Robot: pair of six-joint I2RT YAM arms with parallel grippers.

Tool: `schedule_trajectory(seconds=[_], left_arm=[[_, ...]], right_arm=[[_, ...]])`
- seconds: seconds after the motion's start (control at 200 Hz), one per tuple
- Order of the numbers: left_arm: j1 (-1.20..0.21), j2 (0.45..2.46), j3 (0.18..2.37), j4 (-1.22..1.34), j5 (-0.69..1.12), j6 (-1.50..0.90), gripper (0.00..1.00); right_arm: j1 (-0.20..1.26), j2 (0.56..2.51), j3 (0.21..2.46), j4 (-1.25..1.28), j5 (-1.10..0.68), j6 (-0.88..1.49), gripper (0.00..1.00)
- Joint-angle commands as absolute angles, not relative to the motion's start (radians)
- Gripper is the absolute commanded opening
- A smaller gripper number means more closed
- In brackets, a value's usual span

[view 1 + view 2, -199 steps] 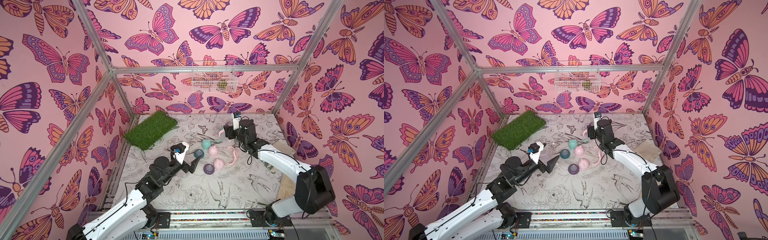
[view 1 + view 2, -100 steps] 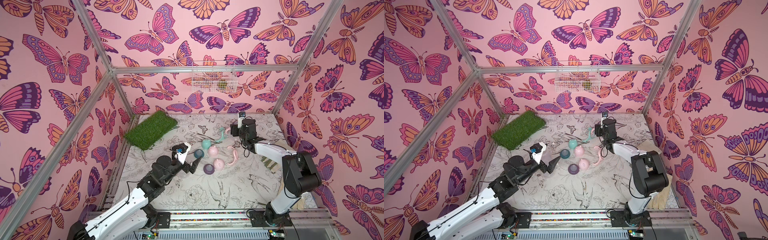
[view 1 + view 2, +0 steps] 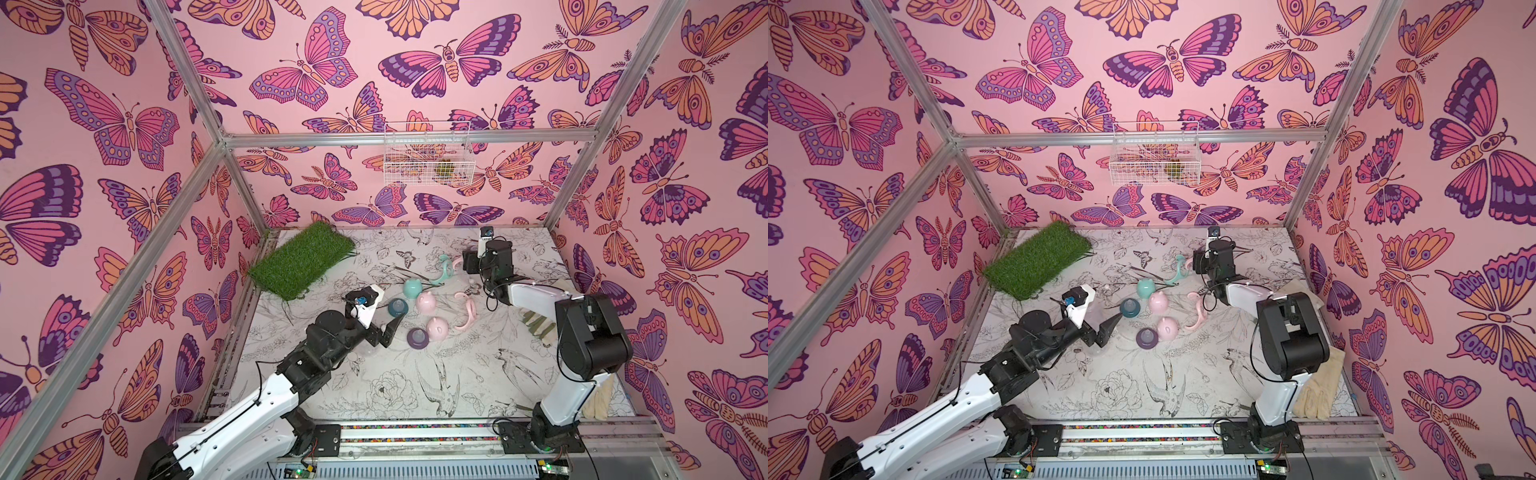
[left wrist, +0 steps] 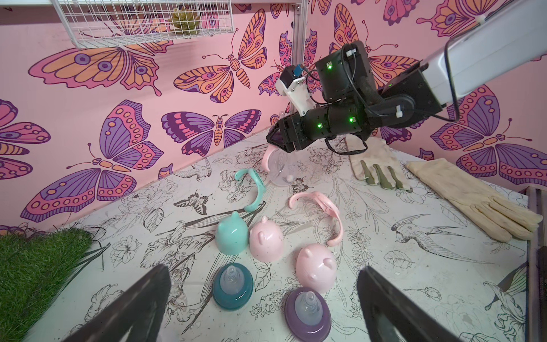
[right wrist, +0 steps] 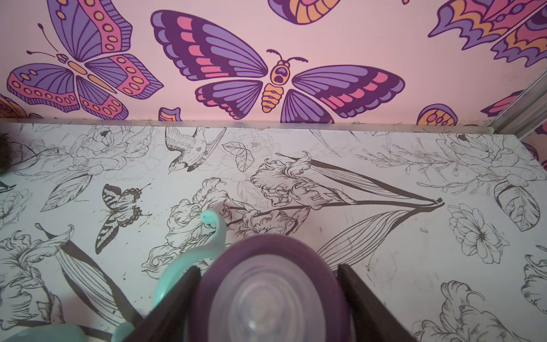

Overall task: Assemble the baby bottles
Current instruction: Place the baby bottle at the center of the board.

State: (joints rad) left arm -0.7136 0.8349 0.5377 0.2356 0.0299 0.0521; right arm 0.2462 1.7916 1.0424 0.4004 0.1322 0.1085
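Your right end effector (image 4: 275,143) is clamped on a purple collar (image 5: 266,245); your left end effector (image 4: 263,274) is spread apart near 3 caps (image 4: 265,242), holding nothing.
The right wrist view cuts that collar off and hides everything beneath it. From the left wrist, a faint clear bottle (image 4: 279,174) with a pink ring (image 4: 267,160) sits under it toward the back of the surface (image 4: 414,266); whether it touches down you cannot tell.

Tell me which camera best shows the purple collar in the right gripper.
The right wrist view: the purple collar sits close up between the fingers of the right gripper. The left wrist view shows only a sliver of it; in both top views the gripper hides it.
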Motion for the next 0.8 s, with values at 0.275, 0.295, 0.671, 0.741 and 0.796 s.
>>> schedule_trajectory(seconds=[0.275, 0.295, 0.671, 0.741, 0.796], left_arm=[[-0.710, 0.838, 0.518, 0.244, 0.055, 0.067, 1.00], [-0.710, 0.838, 0.518, 0.243, 0.057, 0.066, 1.00], [-0.710, 0.828, 0.507, 0.250, 0.075, 0.064, 1.00], [-0.711, 0.827, 0.507, 0.250, 0.077, 0.064, 1.00], [-0.711, 0.827, 0.508, 0.249, 0.078, 0.063, 1.00]], right_arm=[[0.246, 1.777, 1.017, 0.422, 0.103, 0.104, 0.28], [0.246, 1.775, 1.014, 0.419, 0.100, 0.103, 0.31], [0.247, 1.719, 0.964, 0.411, 0.067, 0.084, 0.67], [0.247, 1.704, 0.957, 0.411, 0.066, 0.083, 0.72], [0.247, 1.690, 0.953, 0.408, 0.063, 0.081, 0.77]])
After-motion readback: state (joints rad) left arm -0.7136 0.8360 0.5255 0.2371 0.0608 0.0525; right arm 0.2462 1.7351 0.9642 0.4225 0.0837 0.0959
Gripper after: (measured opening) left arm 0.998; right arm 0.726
